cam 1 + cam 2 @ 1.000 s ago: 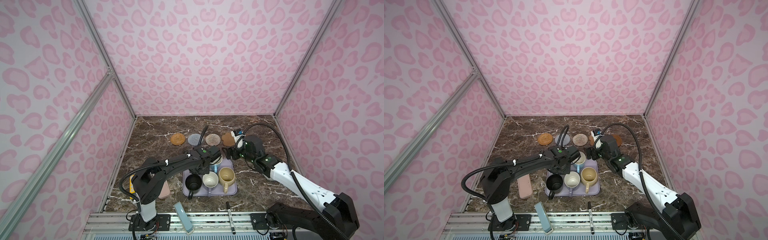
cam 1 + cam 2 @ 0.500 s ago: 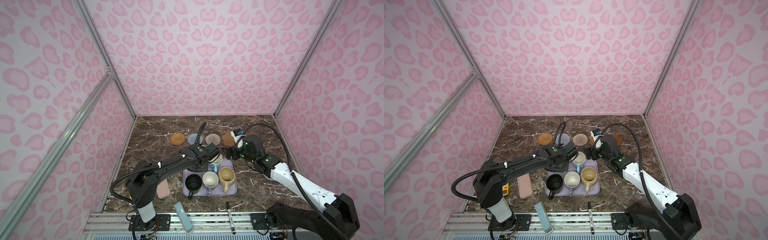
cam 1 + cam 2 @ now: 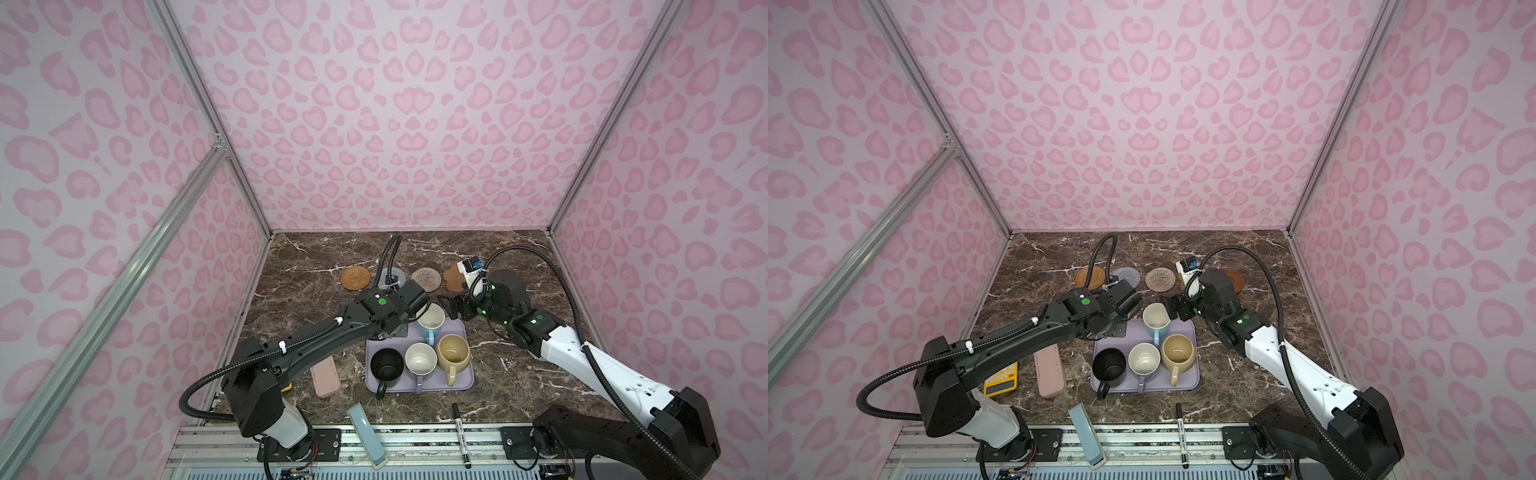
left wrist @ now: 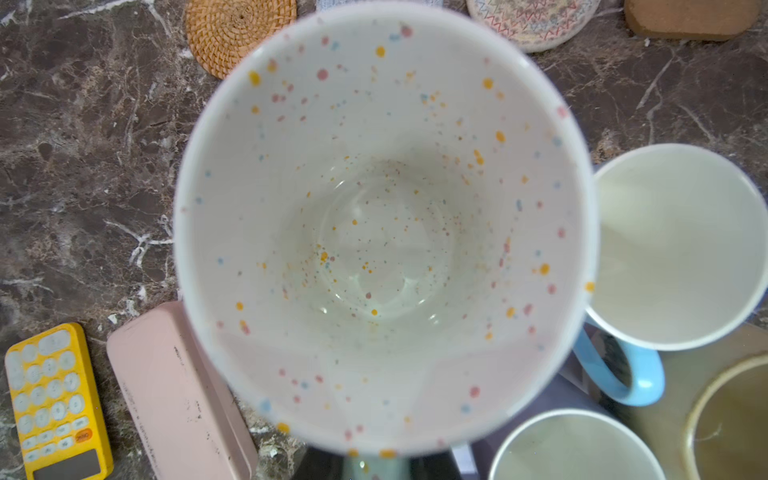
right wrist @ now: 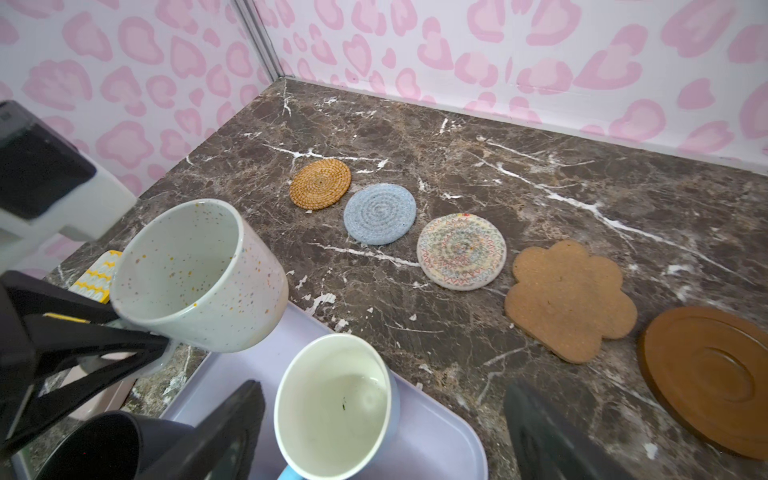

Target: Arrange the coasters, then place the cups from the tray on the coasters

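Overhead, in both top views, the right gripper [image 3: 453,307] gapes beside the light blue mug [image 3: 431,323] on the tray [image 3: 459,337]; left wrist view: a speckled mug [image 4: 382,232] fills the frame; right wrist view: the left gripper [image 5: 160,345] clamps its handle, mug tilted above the tray's corner

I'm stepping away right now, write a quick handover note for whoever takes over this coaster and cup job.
Left tool: shut on the handle of the pale speckled ceramic mug, held in the air over the far left corner of the flat lavender tray.
Right tool: open, empty, beside the light blue mug on the tray.
Done: five coasters in a row beyond the tray, all bare: orange-brown rattan round, grey-blue woven round, cream woven round, tan paw-shaped cork, brown rimmed disc.
Left: set the speckled mug on a coaster, then the light blue mug, black mug, cream-white mug and pale yellow mug.
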Robot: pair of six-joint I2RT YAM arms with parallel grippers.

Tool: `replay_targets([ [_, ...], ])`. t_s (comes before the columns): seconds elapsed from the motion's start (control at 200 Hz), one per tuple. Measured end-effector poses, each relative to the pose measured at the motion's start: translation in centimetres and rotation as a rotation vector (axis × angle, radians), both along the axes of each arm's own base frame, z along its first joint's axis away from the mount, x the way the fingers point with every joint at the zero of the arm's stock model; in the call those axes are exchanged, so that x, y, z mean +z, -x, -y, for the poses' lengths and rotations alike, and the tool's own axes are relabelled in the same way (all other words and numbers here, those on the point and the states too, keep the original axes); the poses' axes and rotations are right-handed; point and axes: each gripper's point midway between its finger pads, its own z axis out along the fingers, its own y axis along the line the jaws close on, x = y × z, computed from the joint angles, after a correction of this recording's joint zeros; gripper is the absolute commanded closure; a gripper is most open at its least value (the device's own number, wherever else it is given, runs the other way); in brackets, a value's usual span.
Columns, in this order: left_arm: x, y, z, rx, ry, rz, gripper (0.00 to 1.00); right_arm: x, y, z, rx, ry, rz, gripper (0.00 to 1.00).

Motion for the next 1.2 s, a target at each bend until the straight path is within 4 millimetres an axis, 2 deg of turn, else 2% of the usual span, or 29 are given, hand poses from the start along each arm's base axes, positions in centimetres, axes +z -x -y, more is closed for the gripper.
replay_targets([
  [0.37,0.1,-0.3,-1.1,-0.013,0.048,0.010,1.00,0.1,0.7,-3.4,0.078,0.000,-0.012,0.09],
  [0.7,-0.3,-1.8,-2.7,0.034,0.086,0.039,1.00,-0.2,-0.3,-6.5,0.100,-0.014,-0.034,0.10],
  [0.895,-0.3,-3.7,-3.5,0.052,0.100,0.080,1.00,-0.8,-1.6,-7.7,0.078,-0.024,-0.051,0.10],
  [1.2,-1.8,-8.0,-5.1,0.071,0.077,0.122,1.00,-1.3,-4.5,-10.0,0.069,-0.025,-0.058,0.05],
])
